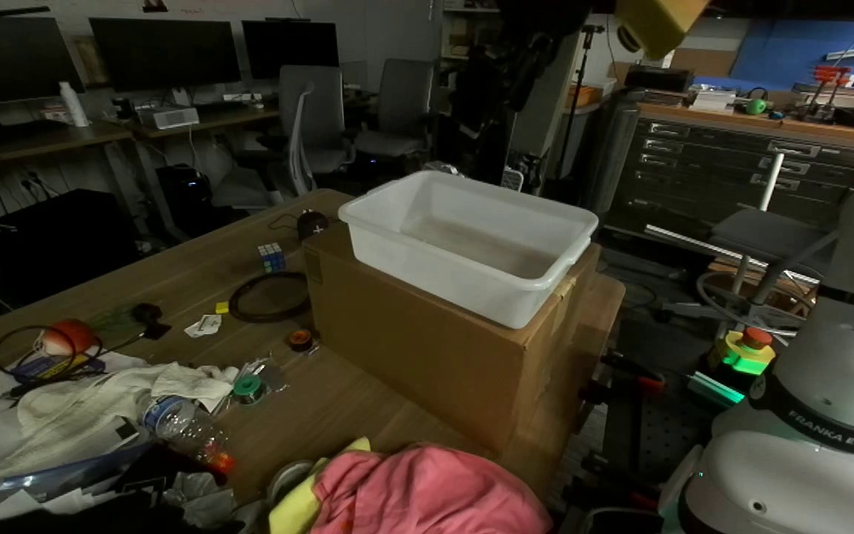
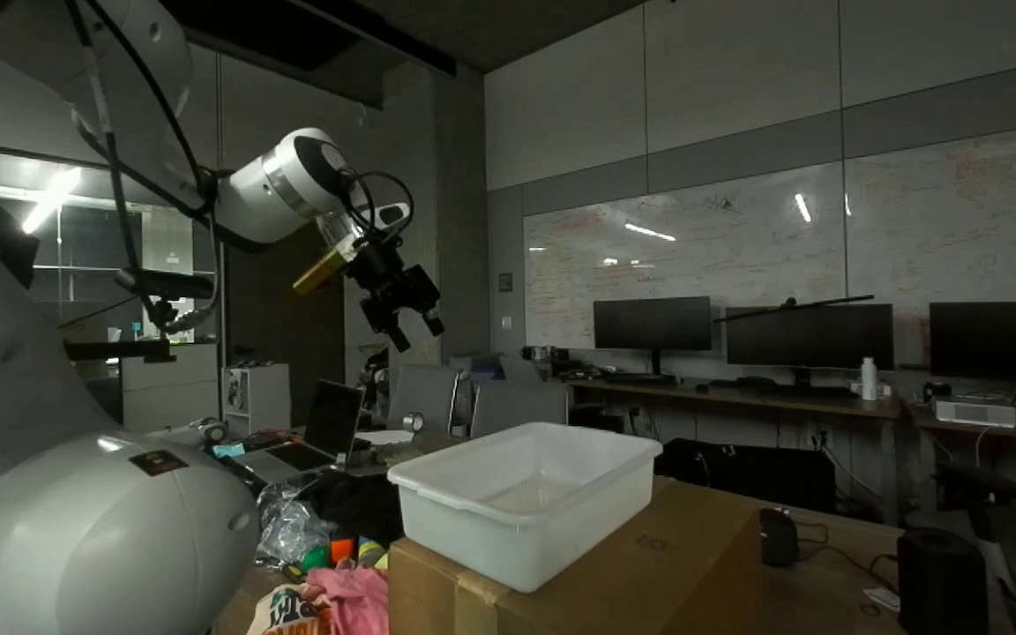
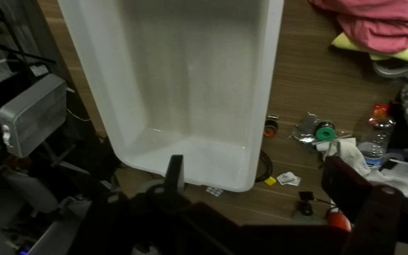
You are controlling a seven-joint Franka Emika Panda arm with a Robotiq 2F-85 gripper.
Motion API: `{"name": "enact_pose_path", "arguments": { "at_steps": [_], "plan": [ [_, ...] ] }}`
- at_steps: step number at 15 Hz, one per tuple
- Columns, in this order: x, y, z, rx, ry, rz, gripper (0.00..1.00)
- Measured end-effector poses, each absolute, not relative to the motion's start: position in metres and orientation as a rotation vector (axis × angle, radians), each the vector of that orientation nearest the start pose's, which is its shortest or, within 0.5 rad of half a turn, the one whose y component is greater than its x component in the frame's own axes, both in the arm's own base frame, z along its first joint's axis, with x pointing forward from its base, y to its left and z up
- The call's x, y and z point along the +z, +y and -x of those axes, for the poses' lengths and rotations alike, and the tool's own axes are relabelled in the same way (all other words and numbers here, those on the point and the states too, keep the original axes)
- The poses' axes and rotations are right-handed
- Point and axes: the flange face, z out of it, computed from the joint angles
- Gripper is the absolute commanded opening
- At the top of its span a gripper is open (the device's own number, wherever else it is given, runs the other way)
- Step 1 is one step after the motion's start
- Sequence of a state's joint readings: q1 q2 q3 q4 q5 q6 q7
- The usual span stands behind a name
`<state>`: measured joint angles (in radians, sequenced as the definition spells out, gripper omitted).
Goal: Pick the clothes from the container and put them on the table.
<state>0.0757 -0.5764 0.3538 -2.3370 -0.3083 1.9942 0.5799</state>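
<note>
In an exterior view, grey chairs (image 1: 323,104) stand at eleven o'clock, a drawer cabinet (image 1: 723,174) at two; in an exterior view, a whiteboard (image 2: 720,242) at two — a bright light (image 2: 51,201) at ten.

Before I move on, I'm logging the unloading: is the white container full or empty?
Empty, as far as visible: the wrist view shows the white container bare inside, and the pink cloth lies outside it.
</note>
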Motion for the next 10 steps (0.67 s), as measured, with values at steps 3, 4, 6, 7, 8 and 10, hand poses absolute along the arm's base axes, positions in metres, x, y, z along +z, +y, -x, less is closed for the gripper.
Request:
{"name": "enact_pose_path", "arguments": {
  "at_steps": [3, 4, 6, 7, 8, 10],
  "plan": [
    [0.567, 0.145, -0.344, -0.68, 0.286, 3.404, 1.0],
    [0.571, 0.137, -0.337, -0.696, 0.332, 3.381, 1.0],
    [0.582, 0.121, -0.323, -0.723, 0.422, 3.307, 1.0],
    [0.587, 0.114, -0.315, -0.704, 0.434, 3.274, 1.0],
    [0.59, 0.107, -0.309, -0.658, 0.405, 3.256, 1.0],
    [0.589, 0.093, -0.295, -0.485, 0.338, 3.297, 1.0]
  ]
}}
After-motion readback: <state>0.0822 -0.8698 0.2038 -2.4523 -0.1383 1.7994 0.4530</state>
